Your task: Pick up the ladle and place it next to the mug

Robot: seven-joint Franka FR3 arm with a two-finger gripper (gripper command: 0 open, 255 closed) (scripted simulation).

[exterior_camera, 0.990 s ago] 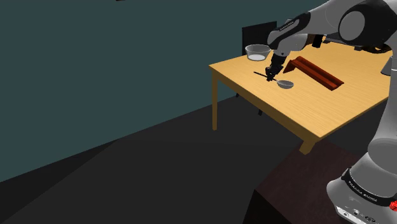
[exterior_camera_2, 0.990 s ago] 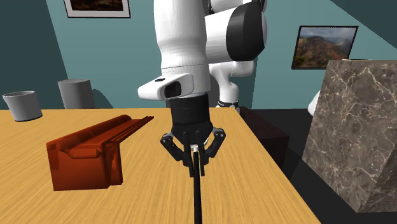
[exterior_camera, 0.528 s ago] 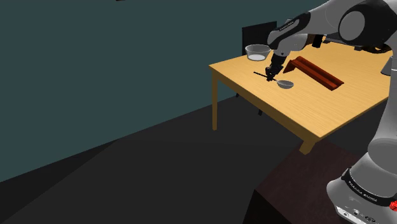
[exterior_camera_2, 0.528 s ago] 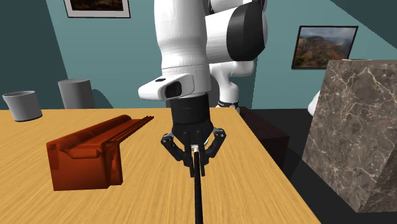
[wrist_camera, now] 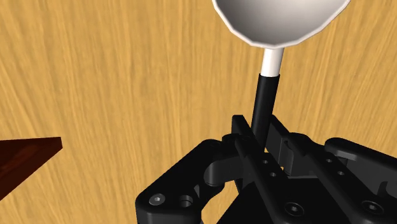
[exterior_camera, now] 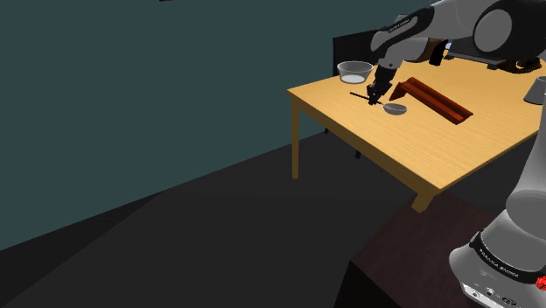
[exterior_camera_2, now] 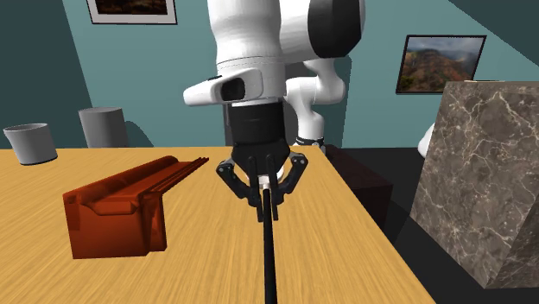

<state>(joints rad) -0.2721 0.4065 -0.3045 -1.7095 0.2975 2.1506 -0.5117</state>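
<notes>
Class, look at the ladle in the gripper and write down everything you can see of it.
The ladle has a round, pale grey-white bowl, a short white neck and a long, thin black handle. The black gripper is shut on the handle, with the bowl sticking out ahead of it. The ladle lies roughly level over the wooden table, near a reddish-brown rack. Whether the bowl touches the tabletop cannot be told.
</notes>
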